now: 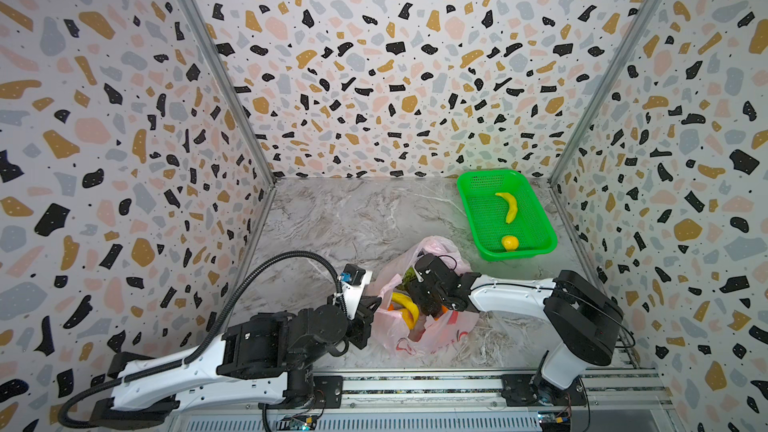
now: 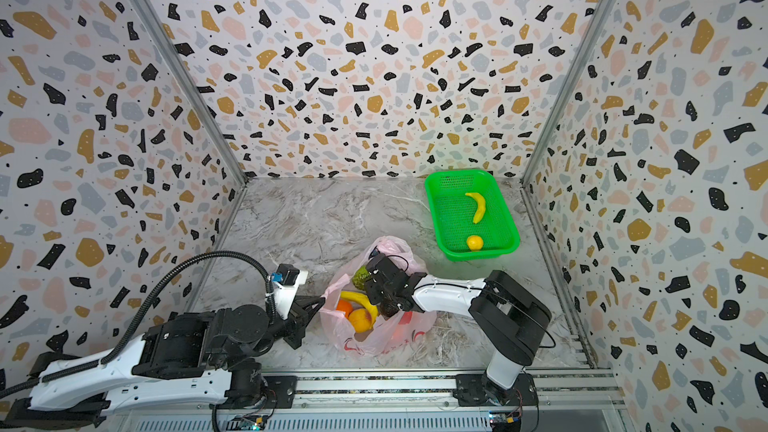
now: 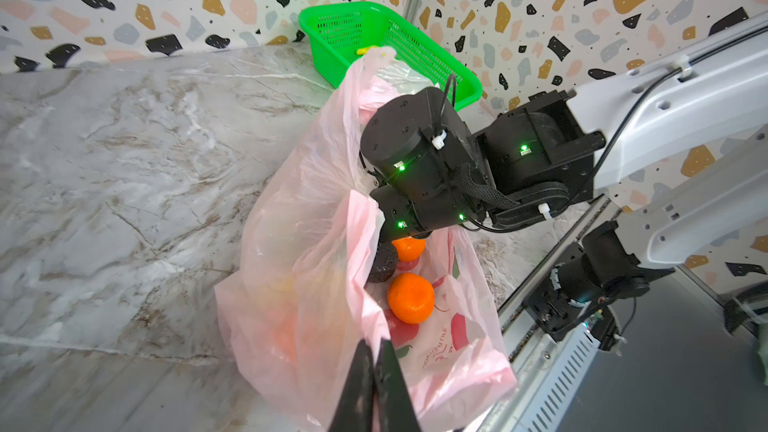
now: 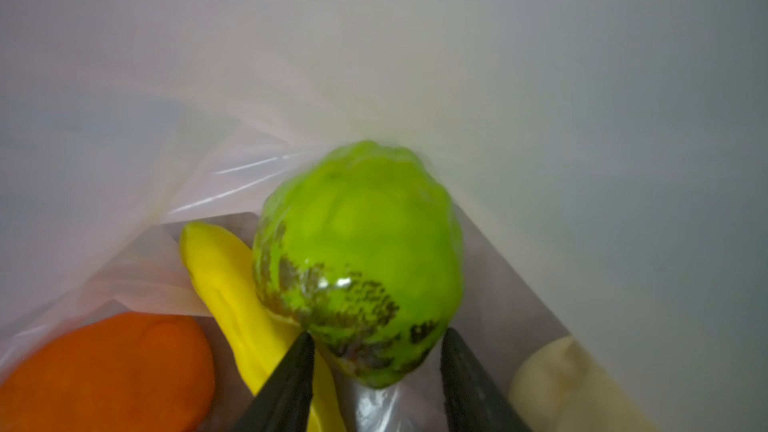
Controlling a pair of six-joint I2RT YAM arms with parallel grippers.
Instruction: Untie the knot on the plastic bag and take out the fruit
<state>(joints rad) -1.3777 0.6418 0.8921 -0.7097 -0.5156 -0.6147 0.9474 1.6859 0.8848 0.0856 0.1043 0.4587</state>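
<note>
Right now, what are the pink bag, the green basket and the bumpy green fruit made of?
Pink bag: thin plastic film, glossy; it crinkles and is see-through.
Green basket: probably stiff moulded plastic, with mesh holes.
Bumpy green fruit: maybe shiny toy plastic or foam; a highlight, worn dark patches.

It was a robot lab test cell: terrazzo-print wall panels [image 1: 395,56] boxed a marble-look bench [image 1: 353,218], robot arms [image 1: 511,295] bolted to an aluminium rail [image 1: 415,385].
</note>
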